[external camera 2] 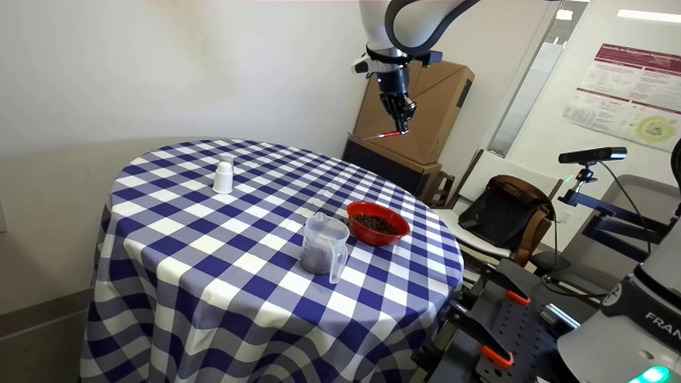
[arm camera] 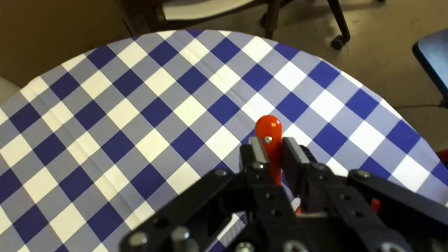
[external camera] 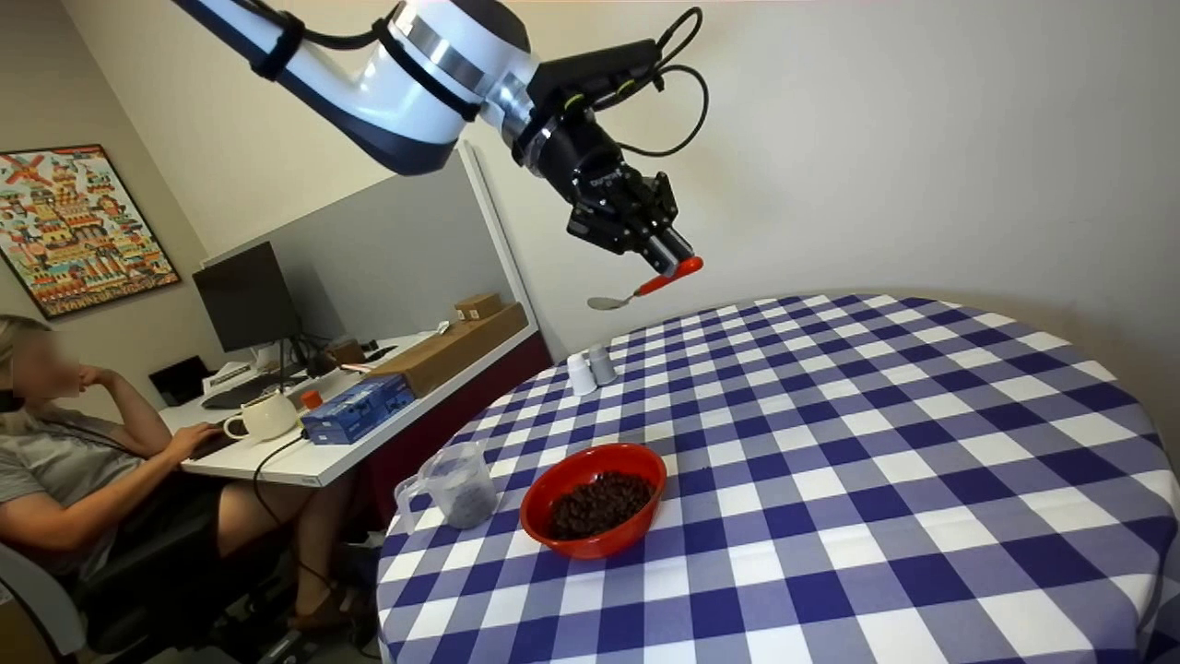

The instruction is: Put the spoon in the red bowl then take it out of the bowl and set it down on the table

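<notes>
My arm (external camera: 433, 78) reaches in from above, wrist angled downward, my claw (external camera: 670, 254) hanging well above the checkered table (external camera: 876, 443). Its fingertips (arm camera: 258, 149) are nearly together, pinching the spoon (external camera: 656, 282) by its red handle; the rounded end pokes just past them and the metal head juts sideways, well apart from the red bowl (external camera: 590, 548). On my base (external camera 2: 601, 343) I read "FRAN", cut short; print on the poster (external camera 2: 628, 96) is too small.
</notes>
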You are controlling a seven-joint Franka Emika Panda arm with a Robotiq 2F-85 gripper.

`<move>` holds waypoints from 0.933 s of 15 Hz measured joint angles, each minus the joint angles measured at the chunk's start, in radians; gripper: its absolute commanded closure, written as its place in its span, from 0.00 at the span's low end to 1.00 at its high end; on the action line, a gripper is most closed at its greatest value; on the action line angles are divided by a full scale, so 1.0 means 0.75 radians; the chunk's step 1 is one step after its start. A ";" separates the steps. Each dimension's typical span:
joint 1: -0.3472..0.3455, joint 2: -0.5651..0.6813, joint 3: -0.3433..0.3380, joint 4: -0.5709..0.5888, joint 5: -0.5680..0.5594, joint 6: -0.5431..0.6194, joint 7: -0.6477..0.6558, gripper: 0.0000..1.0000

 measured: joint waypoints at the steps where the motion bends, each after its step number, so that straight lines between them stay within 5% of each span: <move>1: 0.008 -0.011 0.000 -0.037 -0.070 0.024 0.011 0.95; 5: 0.029 -0.063 0.001 -0.195 -0.344 0.141 0.103 0.95; 10: 0.043 -0.113 0.005 -0.345 -0.717 0.304 0.466 0.95; 14: 0.053 -0.148 0.015 -0.417 -0.829 0.308 0.632 0.95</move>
